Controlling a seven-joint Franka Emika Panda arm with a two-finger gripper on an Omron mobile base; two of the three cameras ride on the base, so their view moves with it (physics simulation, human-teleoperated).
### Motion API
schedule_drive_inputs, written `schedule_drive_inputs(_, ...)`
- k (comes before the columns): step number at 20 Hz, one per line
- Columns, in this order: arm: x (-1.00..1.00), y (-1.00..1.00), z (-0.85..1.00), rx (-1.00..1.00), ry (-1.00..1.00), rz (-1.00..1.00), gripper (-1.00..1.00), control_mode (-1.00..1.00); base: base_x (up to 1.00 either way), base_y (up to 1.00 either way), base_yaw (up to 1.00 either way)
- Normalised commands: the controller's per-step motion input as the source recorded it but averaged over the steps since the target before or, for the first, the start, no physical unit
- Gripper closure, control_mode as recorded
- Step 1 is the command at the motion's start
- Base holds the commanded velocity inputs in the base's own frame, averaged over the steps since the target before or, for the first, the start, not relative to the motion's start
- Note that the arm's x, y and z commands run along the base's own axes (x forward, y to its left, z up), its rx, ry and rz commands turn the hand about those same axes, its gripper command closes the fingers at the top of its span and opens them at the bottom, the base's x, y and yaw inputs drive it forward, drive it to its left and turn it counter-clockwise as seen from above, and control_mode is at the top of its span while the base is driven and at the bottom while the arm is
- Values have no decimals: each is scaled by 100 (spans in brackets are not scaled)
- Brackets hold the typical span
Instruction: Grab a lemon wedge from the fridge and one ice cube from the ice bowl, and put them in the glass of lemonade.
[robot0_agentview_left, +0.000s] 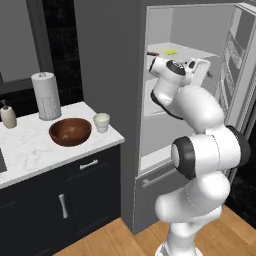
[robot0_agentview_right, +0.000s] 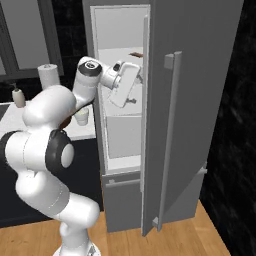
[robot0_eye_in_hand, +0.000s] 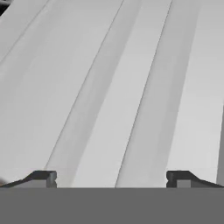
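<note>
The fridge (robot0_agentview_left: 107, 75) stands open, its door (robot0_agentview_right: 200, 100) swung to the right. On an upper white shelf lies the small yellow-green lemon wedge (robot0_agentview_left: 171, 51). My gripper (robot0_agentview_right: 129, 99) reaches into the fridge below and to the right of that shelf. In the hand view my gripper (robot0_eye_in_hand: 111, 179) is open, nothing between its fingertips (robot0_eye_in_hand: 43, 178), facing a plain white inner wall. The reddish-brown ice bowl (robot0_agentview_left: 70, 131) and the glass of lemonade (robot0_agentview_left: 101, 121) sit on the counter left of the fridge.
A thin reddish-brown item (robot0_agentview_left: 151, 53) lies on the same shelf, left of the wedge. A paper-towel roll (robot0_agentview_left: 46, 95) and a soap dispenser (robot0_agentview_left: 7, 115) stand at the back of the white counter (robot0_agentview_left: 30, 155). The door's long bar handle (robot0_agentview_right: 172, 135) is at right.
</note>
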Motion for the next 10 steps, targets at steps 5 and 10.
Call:
schedule_drive_inputs(5, -85, -100, 0, -2, 20, -19, -100, -100, 0, 0, 0)
schedule_drive_inputs(10, -100, -100, 1, 0, 12, -17, -100, -100, 0, 0, 0)
